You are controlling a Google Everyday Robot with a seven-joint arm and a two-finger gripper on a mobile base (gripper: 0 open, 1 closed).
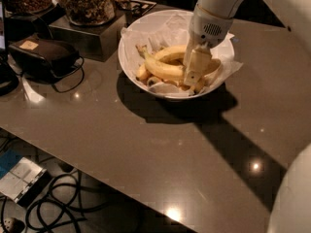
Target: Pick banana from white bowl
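The white bowl (pixel 127 67) stands on the dark table, lined with crumpled white paper. The long curved yellow banana (pixel 163 69) lies across it, its stem pointing to the upper left. A shorter arched banana (pixel 170 53) lies behind it and a small stubby one (pixel 143 74) sits at the left. My gripper (pixel 194 76) reaches down into the bowl from the upper right. It sits at the right end of the long banana and hides that end.
Glass jars of brown snacks (pixel 87 4) stand on a dark box at the back left. A dark case with a cable (pixel 46 55) lies left of the bowl. The table's front edge runs diagonally, with cables (pixel 53 203) on the floor below.
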